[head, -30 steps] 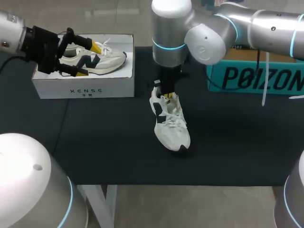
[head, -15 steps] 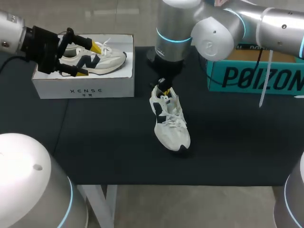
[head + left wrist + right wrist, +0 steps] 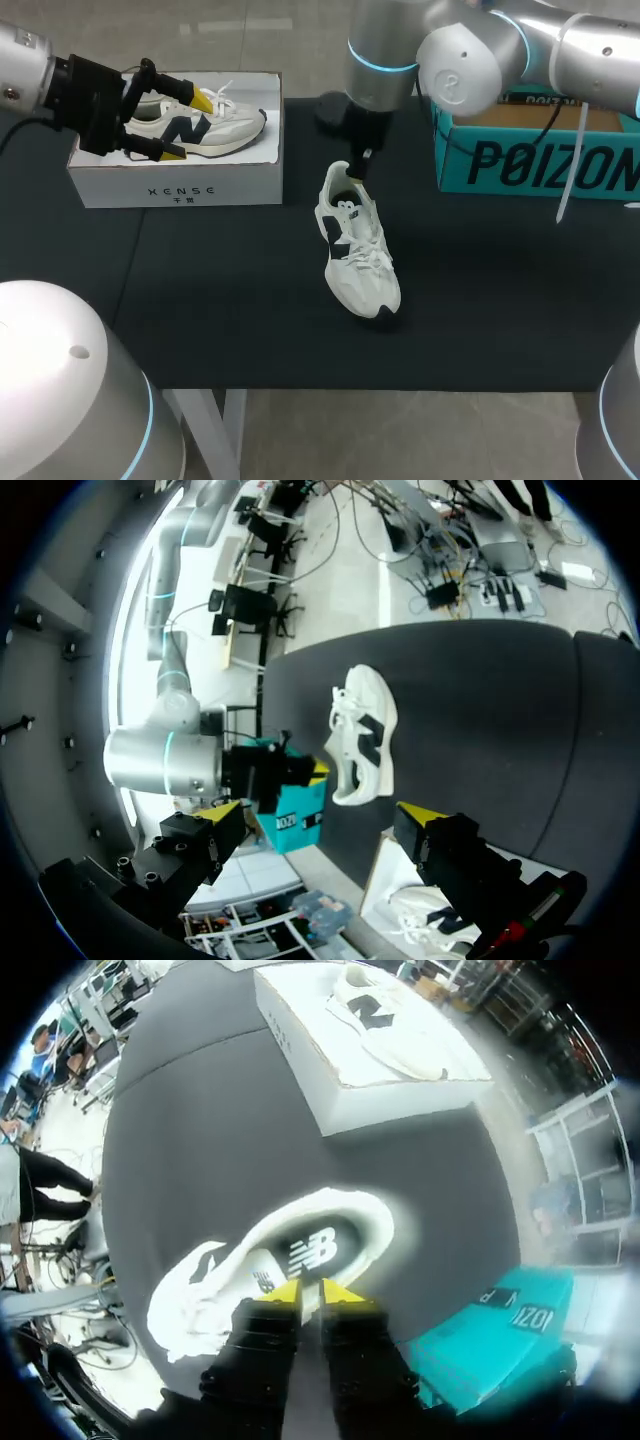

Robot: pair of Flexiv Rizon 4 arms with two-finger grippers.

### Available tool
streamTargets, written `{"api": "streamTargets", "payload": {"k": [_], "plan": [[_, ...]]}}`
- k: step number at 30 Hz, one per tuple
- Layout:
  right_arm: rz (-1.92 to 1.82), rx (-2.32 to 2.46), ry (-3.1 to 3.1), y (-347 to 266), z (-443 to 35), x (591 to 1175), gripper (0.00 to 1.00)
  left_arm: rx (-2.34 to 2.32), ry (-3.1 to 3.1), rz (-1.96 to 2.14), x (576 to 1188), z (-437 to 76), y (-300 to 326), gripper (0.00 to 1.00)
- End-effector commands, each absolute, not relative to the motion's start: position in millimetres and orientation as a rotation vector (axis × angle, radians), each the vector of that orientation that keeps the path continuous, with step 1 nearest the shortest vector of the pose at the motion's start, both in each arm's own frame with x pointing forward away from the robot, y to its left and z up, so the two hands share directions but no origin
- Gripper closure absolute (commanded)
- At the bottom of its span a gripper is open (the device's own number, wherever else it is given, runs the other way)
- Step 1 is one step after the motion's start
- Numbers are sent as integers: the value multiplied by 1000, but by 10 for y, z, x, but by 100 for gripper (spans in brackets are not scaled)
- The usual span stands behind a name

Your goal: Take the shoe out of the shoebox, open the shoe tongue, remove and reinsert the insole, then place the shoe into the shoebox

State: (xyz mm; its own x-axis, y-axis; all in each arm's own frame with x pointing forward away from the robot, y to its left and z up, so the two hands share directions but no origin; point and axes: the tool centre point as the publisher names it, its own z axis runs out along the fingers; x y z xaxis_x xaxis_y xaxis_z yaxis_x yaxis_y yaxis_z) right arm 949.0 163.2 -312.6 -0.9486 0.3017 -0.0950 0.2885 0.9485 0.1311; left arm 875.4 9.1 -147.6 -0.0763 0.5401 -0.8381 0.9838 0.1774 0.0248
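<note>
A white sneaker with navy trim lies on the black table, toe toward the front edge. My right gripper hangs just above its heel. In the right wrist view the right gripper shows its yellow tips a narrow gap apart with nothing between them; the sneaker lies below, and its dark insole shows in the shoe's mouth. A second sneaker lies in the white shoebox at the back left. My left gripper hovers wide open over that box, holding nothing.
A teal box stands at the back right, close to my right arm. The left wrist view shows the sneaker on the table, the teal box and the shoebox rim under the left gripper.
My right gripper has lifted out of the sneaker's heel opening and drawn back, its tips parting slightly. The sneaker stays put. The left arm has not moved.
</note>
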Motion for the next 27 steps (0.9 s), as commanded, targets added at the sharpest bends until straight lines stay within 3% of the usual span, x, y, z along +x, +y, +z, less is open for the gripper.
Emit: {"api": "streamTargets", "payload": {"k": [1,10,11,13,16,27], "plan": [[71,-1,2977,1656,-3047,9679,62,1458,1720,-761,8761,-1473,85,0],[15,-152,2907,1820,-3097,10018,53,1458,1720,-761,8761,-1473,85,0],[25,-168,2909,1841,-3111,10045,51,1458,1720,-761,8761,-1473,85,0],[24,-165,2910,1863,-3137,10097,39,1458,1720,-761,8761,-1473,85,0],[33,-158,2914,1891,-3158,10110,41,1458,1720,-761,8761,-1473,85,0],[29,-192,2930,1929,-3462,10181,22,1458,1720,-761,8761,-1473,85,0]]}}
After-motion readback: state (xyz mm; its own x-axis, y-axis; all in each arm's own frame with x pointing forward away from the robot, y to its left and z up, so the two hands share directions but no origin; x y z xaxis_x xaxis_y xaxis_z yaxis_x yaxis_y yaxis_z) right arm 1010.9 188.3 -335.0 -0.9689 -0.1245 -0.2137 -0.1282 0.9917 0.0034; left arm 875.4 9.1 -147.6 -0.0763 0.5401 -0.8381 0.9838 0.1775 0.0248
